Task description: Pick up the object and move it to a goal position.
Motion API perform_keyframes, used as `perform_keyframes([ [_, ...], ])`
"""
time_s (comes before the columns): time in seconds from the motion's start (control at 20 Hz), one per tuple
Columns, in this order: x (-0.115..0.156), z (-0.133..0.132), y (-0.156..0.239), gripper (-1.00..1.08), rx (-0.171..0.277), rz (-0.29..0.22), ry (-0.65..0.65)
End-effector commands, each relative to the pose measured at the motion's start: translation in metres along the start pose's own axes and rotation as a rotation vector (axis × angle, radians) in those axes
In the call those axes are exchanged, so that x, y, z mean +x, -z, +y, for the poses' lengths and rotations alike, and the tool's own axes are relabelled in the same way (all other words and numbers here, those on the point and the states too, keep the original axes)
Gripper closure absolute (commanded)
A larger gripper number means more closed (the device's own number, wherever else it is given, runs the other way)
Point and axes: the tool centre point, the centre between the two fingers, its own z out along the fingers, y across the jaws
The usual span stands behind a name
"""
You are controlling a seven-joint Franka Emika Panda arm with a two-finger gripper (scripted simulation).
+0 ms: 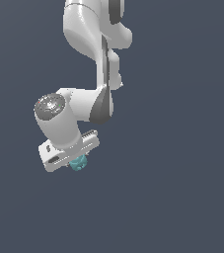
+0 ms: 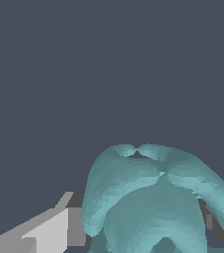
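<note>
The object, a tiny teal-cyan bumpy lump [image 1: 78, 163], sits right under the white robot hand in the exterior view. In the wrist view it fills the near part of the picture as a large teal rounded shape [image 2: 153, 197] between the grey fingers [image 2: 59, 227]. My gripper [image 1: 77, 163] is shut on the object; a second finger [image 2: 217, 225] shows just behind it on the other side. The fingertips are mostly hidden by the lump. No goal marker shows in either view.
The white arm [image 1: 91, 34] comes down from the top of the exterior view. Everything around is a plain dark blue-grey background with no other objects or edges in view.
</note>
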Motion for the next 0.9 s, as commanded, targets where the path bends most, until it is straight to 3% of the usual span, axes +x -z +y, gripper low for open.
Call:
perform_keyframes([
  [0.0, 0.003, 0.013, 0.005, 1.08, 0.0, 0.0, 0.0],
  [0.4, 0.012, 0.041, 0.015, 1.08, 0.0, -0.001, 0.001],
  [0.85, 0.016, 0.053, 0.019, 1.08, 0.0, -0.001, 0.001],
])
